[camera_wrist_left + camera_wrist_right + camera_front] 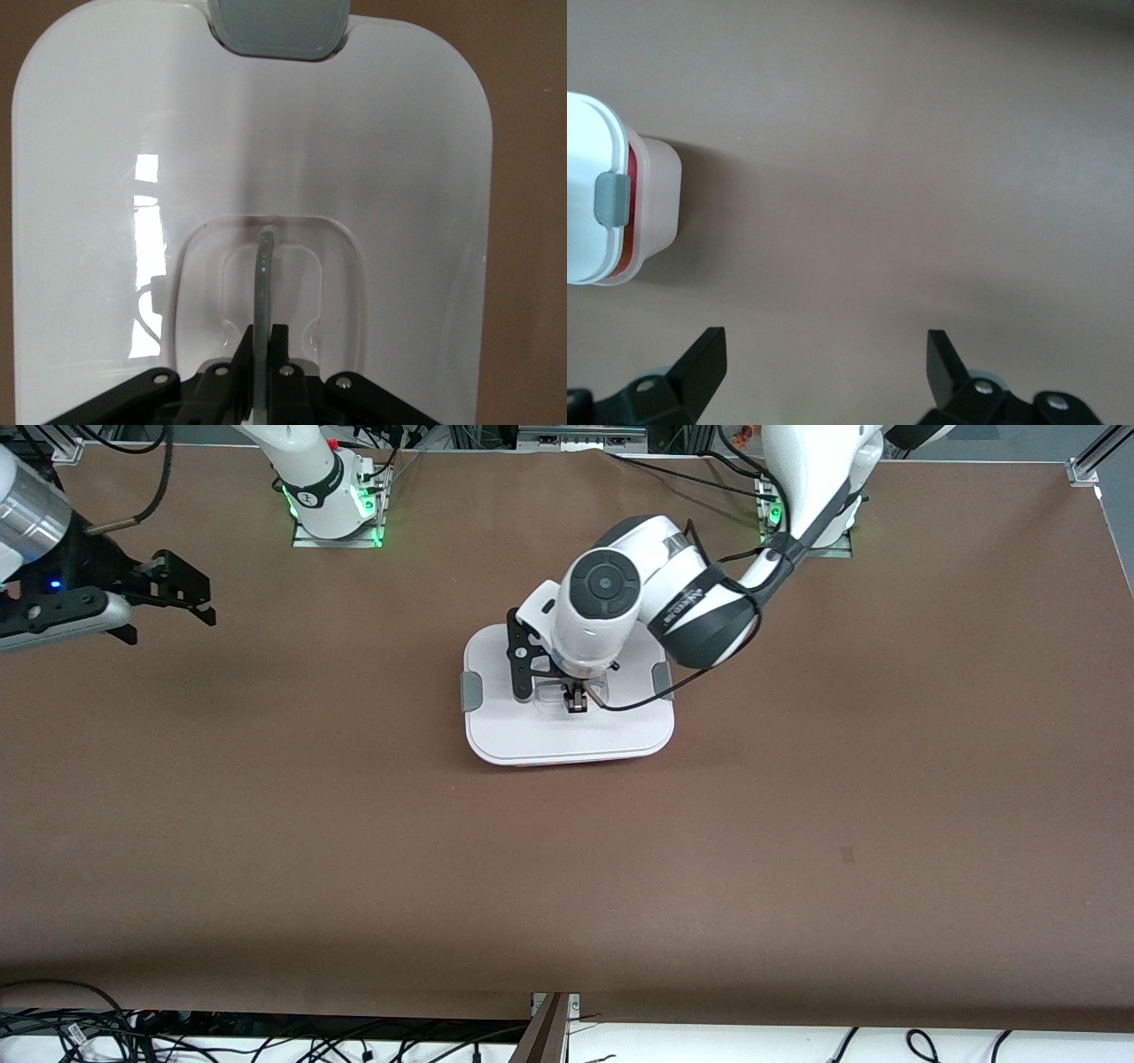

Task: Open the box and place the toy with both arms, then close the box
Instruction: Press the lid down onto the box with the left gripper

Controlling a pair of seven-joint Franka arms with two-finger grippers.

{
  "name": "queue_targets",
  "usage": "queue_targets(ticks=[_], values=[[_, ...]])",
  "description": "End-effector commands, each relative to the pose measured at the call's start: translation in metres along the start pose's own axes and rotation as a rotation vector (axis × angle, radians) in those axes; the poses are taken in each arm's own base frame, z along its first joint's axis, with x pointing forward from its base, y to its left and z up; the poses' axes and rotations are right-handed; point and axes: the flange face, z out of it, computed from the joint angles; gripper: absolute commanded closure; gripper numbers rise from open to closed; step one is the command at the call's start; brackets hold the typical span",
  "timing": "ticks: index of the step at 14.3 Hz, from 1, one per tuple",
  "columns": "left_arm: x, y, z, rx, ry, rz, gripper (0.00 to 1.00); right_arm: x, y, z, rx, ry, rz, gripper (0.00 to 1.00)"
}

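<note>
The box point(567, 735) stands mid-table with its white lid held above the pinkish base. My left gripper point(577, 701) is down on the lid's recessed centre and shut on the thin grey handle point(264, 274); its fingers point(280, 341) press the handle from both sides. The lid fills the left wrist view point(372, 133), with one grey clip point(279, 27) at its edge. My right gripper point(205, 602) is open and empty over bare table toward the right arm's end; it also shows in the right wrist view point(824, 350). The toy is hidden; a red patch point(629, 208) shows under the lid's rim.
Grey clips point(472, 691) point(662, 680) sit on the box's two short sides. The right wrist view shows the box point(589, 177) with one clip point(611, 197), apart from my right gripper. The brown table point(567, 886) stretches toward the front camera. Cables lie along its front edge.
</note>
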Motion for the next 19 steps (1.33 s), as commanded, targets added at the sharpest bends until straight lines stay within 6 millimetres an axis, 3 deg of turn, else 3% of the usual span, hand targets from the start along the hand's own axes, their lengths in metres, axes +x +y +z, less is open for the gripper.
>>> queue_targets(ticks=[1,4,6,10,19], values=[[0.004,0.001,0.006,0.045,-0.045,-0.003,1.0,-0.002,0.005,-0.001,0.008,0.009,-0.031,0.0],[0.004,0.003,0.032,0.013,-0.068,-0.038,1.0,-0.003,0.01,-0.002,0.007,0.009,-0.041,0.0],[0.009,0.012,0.036,0.012,-0.076,-0.032,1.0,-0.006,0.019,-0.006,0.008,0.015,-0.004,0.0],[0.009,0.016,0.04,0.009,-0.083,-0.019,1.0,-0.003,0.019,-0.014,0.006,0.033,-0.008,0.0],[0.002,0.012,0.022,0.003,-0.074,-0.026,1.0,-0.007,0.022,-0.008,0.002,0.0,0.064,0.0]])
